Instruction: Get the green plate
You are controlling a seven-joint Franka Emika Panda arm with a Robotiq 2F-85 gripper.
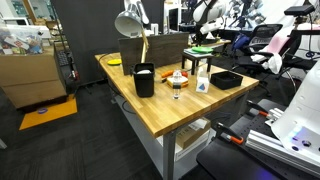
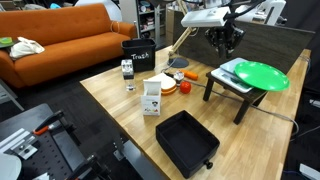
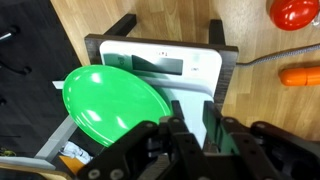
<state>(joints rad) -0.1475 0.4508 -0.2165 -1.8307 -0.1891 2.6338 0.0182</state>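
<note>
At the near edge of the table (image 2: 110, 95) a black tray (image 2: 186, 140) lies flat and empty. Behind it stands a white carton (image 2: 152, 97). Further in is a small dark stand (image 3: 230, 70) topped by a white slab (image 3: 175, 62). The green plate (image 2: 258, 75) rests on that top, face up, half on the slab and hanging out past the stand's edge. It is round, so it has no true long axis. In the wrist view the plate (image 3: 108, 100) reads as an oval slanting from upper left to lower right. Whether it sits quite level I cannot tell. By the stand's top hangs the claw (image 2: 226, 42), pointing down and close to the slab and plate. From the wrist, the claw (image 3: 196, 132) shows its fingers parted by a moderate gap with nothing between them, the plate just to one side. At the far edge stands a black bin (image 2: 137, 50); something white shows inside it.
</note>
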